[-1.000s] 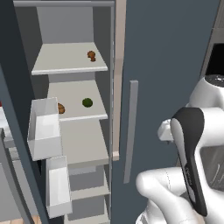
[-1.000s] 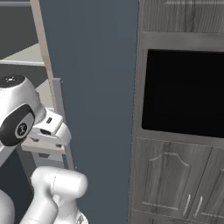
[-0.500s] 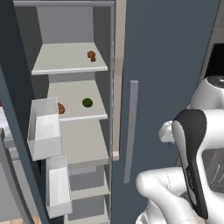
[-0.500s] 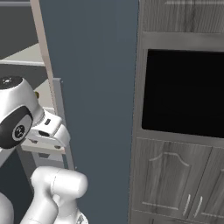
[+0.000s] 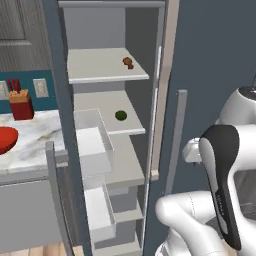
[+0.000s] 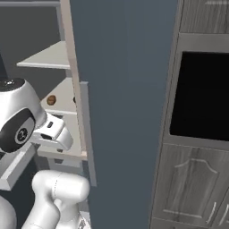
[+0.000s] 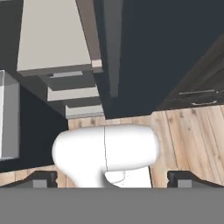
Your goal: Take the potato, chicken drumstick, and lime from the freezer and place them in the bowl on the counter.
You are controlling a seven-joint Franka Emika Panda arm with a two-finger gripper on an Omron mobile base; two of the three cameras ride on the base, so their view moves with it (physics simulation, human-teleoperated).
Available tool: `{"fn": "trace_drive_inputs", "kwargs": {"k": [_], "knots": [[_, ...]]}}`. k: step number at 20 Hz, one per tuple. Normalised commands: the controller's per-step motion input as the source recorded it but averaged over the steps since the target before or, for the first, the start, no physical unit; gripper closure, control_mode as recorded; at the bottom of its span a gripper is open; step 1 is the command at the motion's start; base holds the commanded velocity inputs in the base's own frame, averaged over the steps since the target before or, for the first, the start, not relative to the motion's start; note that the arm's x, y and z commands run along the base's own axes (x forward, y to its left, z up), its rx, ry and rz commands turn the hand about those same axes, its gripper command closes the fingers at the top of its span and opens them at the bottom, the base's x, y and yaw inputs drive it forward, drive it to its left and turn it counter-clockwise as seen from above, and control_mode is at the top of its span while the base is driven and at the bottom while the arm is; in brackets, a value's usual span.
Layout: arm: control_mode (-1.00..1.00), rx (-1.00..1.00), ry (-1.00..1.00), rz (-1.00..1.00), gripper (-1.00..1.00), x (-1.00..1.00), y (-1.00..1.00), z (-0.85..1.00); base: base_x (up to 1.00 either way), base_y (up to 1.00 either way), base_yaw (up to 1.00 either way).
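The freezer [image 5: 107,150] stands open with pale shelves. On its upper shelf lies the reddish-brown chicken drumstick [image 5: 128,62]. The dark green lime [image 5: 120,115] rests on the shelf below. The tan potato [image 6: 51,100] sits on that same shelf, seen past my arm in the right base view. Left of the freezer, the red bowl [image 5: 6,139] sits on the marbled counter [image 5: 37,142]. My gripper [image 7: 112,179] is open and empty, level with the shelves and pointing down at the wooden floor and my own base.
Clear door bins [image 5: 92,142] stick out in front of the lower shelves. A slate door panel with a long handle [image 5: 177,135] stands right of the opening. A red utensil holder [image 5: 21,102] stands on the counter. A black oven front [image 6: 201,98] is at the right.
Both base views have shifted, so the camera has moved: the freezer sits further right in the left base view, and the counter with the bowl has come into sight. The gripper stays open.
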Motion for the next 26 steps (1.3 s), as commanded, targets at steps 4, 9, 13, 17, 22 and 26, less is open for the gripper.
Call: {"fn": "trace_drive_inputs", "kwargs": {"k": [4, 9, 13, 17, 22, 26], "knots": [[1.0, 0.0, 0.0, 0.0, -1.0, 0.0, 0.0, 0.0, 0.14, 0.8, 0.0], [1.0, 0.0, 0.0, 0.0, -1.0, 0.0, 0.0, 0.0, 0.45, 0.12, 0.0], [1.0, 0.0, 0.0, 0.0, -1.0, 0.0, 0.0, 0.0, 0.61, 0.0, 0.0], [1.0, 0.0, 0.0, 0.0, -1.0, 0.0, 0.0, 0.0, 0.57, 0.0, 0.0], [1.0, 0.0, 0.0, 0.0, -1.0, 0.0, 0.0, 0.0, 0.4, 0.02, 0.0], [1.0, 0.0, 0.0, 0.0, -1.0, 0.0, 0.0, 0.0, 0.23, 0.43, 0.0]]}}
